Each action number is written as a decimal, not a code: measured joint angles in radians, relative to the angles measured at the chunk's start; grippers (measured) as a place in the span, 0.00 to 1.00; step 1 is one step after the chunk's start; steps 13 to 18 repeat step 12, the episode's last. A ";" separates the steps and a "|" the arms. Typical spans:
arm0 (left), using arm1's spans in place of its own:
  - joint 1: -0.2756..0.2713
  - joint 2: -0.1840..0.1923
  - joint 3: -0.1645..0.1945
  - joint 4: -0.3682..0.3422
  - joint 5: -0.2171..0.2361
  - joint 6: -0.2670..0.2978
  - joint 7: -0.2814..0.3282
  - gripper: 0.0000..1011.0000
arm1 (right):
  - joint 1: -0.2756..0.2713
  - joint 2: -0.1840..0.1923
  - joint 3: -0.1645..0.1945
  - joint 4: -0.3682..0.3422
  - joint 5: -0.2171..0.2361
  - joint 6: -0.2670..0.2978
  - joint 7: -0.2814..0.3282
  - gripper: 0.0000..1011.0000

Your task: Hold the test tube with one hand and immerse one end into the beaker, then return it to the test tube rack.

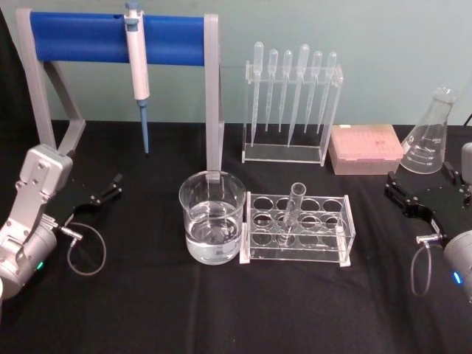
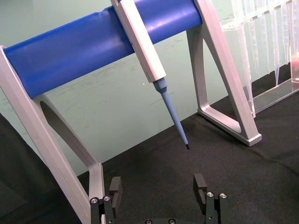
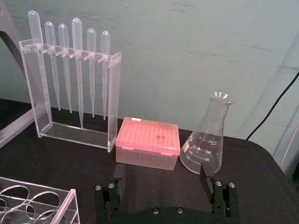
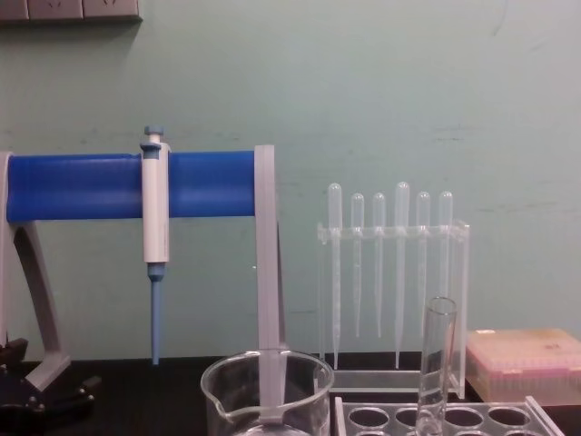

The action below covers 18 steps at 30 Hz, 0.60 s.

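Centre of the black tabletop [image 1: 147, 310]: test tube [image 1: 293, 210] stands in the clear rack [image 1: 298, 228], leaning slightly, open rim up, in a middle hole. Chest view shows the tube's upper part rising above the rack top. Beaker [image 1: 212, 216] sits just left of the rack, almost touching it, part-filled with clear liquid.

Behind the rack: clear stand of six plastic pipettes [image 1: 292, 99] hanging bulbs up; pink tip box [image 1: 366, 148] just to its right; Erlenmeyer flask [image 1: 431, 133] further right near the tabletop edge. Back left: grey frame with blue bar [image 1: 114, 38], a white-and-blue pipettor [image 1: 138, 70] hanging from it, tip down, clear of the tabletop.

Left gripper [image 1: 107, 190] parked low at the left side, well apart from the beaker, fingers [image 2: 116, 189] spread apart, nothing between them. Right gripper [image 1: 395, 188] parked at the right side, near the flask, well apart from the rack, fingers [image 3: 204, 177] spread apart too, holding nothing. Neither touches the tube.
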 joint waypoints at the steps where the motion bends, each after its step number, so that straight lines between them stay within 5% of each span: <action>1: 0.000 0.000 0.000 0.000 0.000 0.000 0.000 0.99 | 0.000 0.000 0.000 0.000 0.000 0.000 -0.002 0.99; 18: 0.000 0.000 0.000 0.000 0.000 0.000 0.000 0.99 | 0.000 0.000 -0.001 0.001 -0.002 0.001 -0.006 0.99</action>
